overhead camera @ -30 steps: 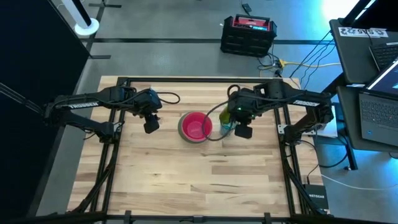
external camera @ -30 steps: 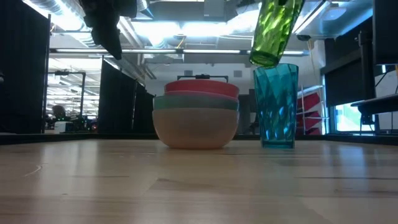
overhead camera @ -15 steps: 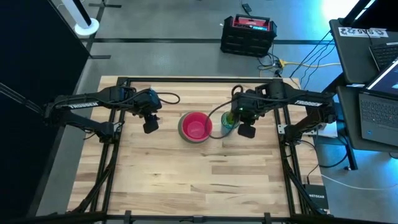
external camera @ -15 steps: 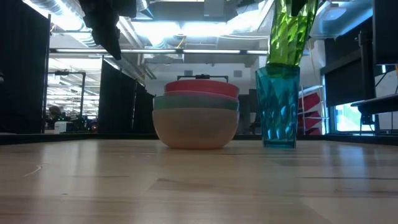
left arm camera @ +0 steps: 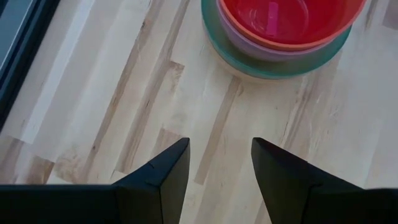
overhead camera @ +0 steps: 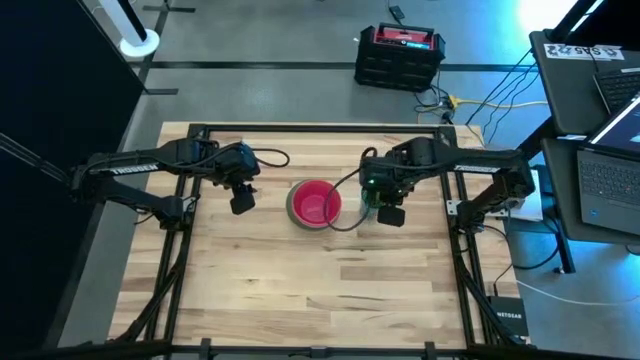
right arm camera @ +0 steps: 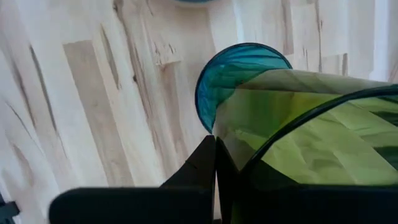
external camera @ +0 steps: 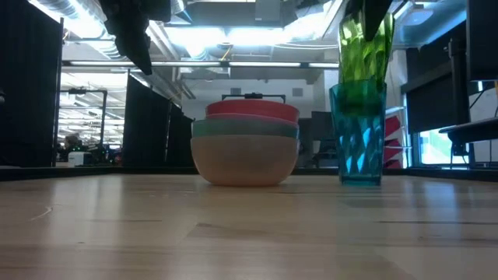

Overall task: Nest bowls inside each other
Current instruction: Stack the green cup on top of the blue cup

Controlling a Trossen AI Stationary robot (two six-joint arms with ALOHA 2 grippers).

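We judge the stacked bowls [external camera: 244, 148] mid-tabletop light, stiff and slick, best pinched at a rim, while our left end effector [left arm camera: 214, 165] hovers spread and the right end effector [overhead camera: 390, 213] pinches a green cup [external camera: 364, 50].

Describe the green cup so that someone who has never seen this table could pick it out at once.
Start at the stack of bowls near the middle of the wooden table; just beside it, on the right arm's side, stands a tall teal cup. The green cup is the faceted, see-through one sticking out of the teal cup's mouth, pinched at its rim by the right gripper.
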